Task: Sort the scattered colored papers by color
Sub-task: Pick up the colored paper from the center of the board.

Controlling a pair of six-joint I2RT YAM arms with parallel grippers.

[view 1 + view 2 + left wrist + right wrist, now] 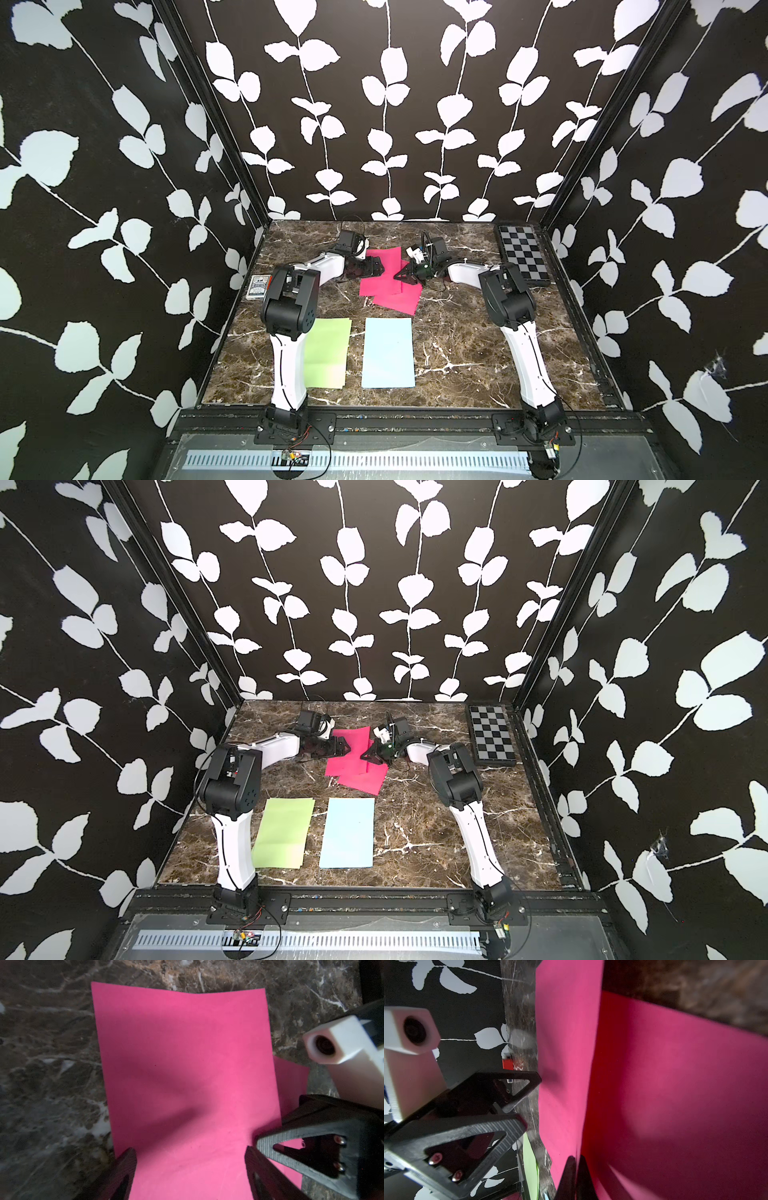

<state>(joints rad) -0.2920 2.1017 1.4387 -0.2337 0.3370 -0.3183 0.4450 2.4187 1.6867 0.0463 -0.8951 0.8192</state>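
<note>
Overlapping magenta pink papers (386,286) (353,766) lie at the middle back of the marble table. A light green paper (328,353) (286,833) and a light blue paper (388,353) (349,833) lie flat side by side nearer the front. My left gripper (379,266) (190,1157) is open, its fingers wide apart over the top pink sheet (187,1064). My right gripper (397,276) (576,1159) is shut on the edge of a pink sheet (675,1095), lifting that edge. A lower pink sheet (291,1076) peeks out beneath.
A black-and-grey checkerboard (523,257) (492,735) lies at the back right corner. A small card box (259,286) with a red block (508,1064) sits by the left wall, behind my left arm's elbow. Patterned walls enclose three sides.
</note>
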